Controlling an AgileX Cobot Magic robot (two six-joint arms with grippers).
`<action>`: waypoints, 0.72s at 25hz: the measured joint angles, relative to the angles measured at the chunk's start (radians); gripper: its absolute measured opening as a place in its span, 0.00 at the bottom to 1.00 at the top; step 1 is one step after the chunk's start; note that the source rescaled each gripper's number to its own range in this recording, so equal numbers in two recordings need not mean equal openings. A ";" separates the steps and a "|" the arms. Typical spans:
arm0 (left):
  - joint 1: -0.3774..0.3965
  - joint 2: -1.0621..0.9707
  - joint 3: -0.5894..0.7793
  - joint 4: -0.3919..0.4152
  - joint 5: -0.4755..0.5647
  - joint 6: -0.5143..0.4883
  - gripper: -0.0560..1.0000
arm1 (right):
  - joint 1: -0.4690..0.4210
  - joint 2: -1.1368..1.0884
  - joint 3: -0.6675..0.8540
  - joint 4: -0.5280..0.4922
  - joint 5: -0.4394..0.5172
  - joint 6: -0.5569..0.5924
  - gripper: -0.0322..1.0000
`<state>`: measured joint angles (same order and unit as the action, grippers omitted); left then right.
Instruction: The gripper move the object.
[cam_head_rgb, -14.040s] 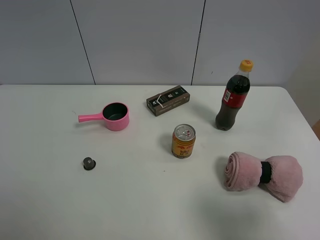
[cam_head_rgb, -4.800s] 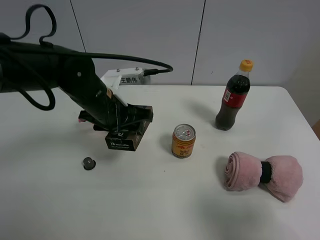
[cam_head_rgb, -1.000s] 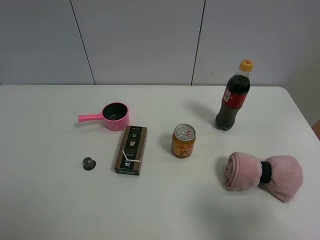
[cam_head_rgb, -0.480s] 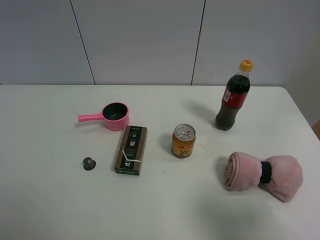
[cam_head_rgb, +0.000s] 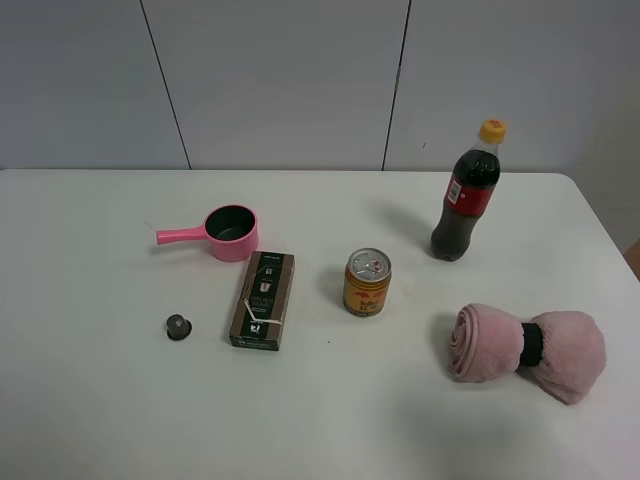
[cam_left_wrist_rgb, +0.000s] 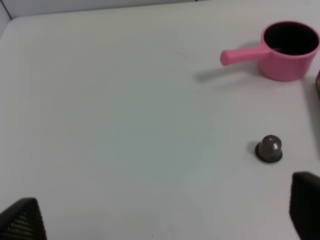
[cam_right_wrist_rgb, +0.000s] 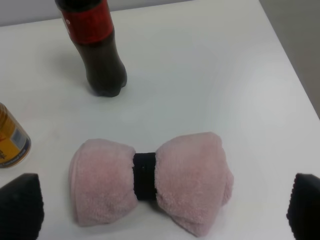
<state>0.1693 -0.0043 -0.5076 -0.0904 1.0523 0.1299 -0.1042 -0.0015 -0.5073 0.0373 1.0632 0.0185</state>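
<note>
Flat dark-brown rectangular box (cam_head_rgb: 262, 300) lies free; both claws look open, empty. Risk: reapproach clips nearby small dark capsule (cam_head_rgb: 178, 326).

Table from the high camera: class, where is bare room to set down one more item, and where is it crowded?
Bare room lies along the near edge of the table, in front of the box and the capsule, and on the far left beyond the pink pot. It is crowded between the box, the can, the cola bottle and the pink towel roll.
</note>
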 joint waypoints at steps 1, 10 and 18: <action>0.000 0.000 0.000 0.000 0.000 0.000 1.00 | 0.000 0.000 0.000 0.000 0.000 0.000 1.00; 0.000 0.000 0.000 0.000 0.000 0.000 1.00 | 0.000 0.000 0.000 0.000 0.000 0.000 1.00; 0.000 0.000 0.000 0.052 0.000 -0.079 1.00 | 0.000 0.000 0.000 0.000 0.000 0.000 1.00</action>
<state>0.1693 -0.0043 -0.5076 -0.0386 1.0523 0.0506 -0.1042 -0.0015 -0.5073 0.0373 1.0632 0.0185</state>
